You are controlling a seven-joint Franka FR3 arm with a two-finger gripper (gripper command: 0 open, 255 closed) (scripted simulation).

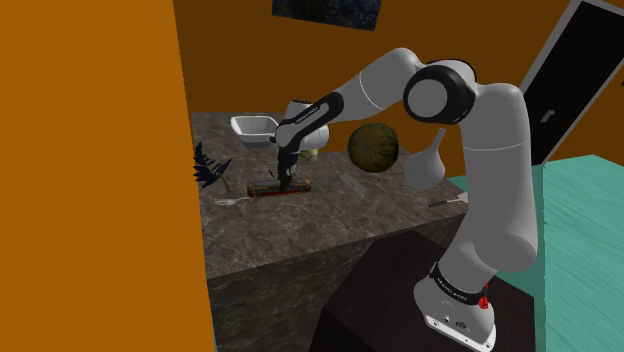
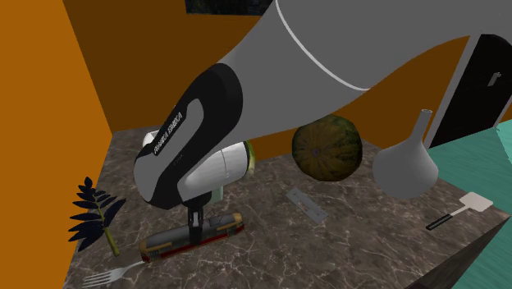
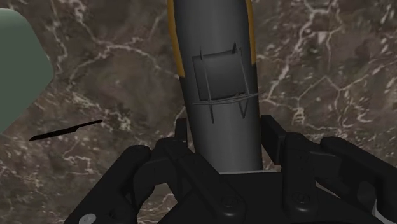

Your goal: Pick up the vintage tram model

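Tram model [image 2: 168, 240] found lying flat on table [image 2: 345, 246], directly beneath tool [image 2: 197, 230], met at mid-length. Long axis noted running crosswise to closing line, so narrow width was spanned. Both fingers [image 3: 273, 133] judged pressed against flanks: tram grasped, not yet lifted; straight raise called for

Long, narrow tram [image 2: 168, 240]: rounded grey roof [image 3: 219, 83] with a square panel outline, yellow edging along the sides, red along the base. Lying flat and roof-up on the dark marbled counter [image 2: 271, 246]. Clasped at mid-length on both sides by the gripper [image 3: 226, 130].
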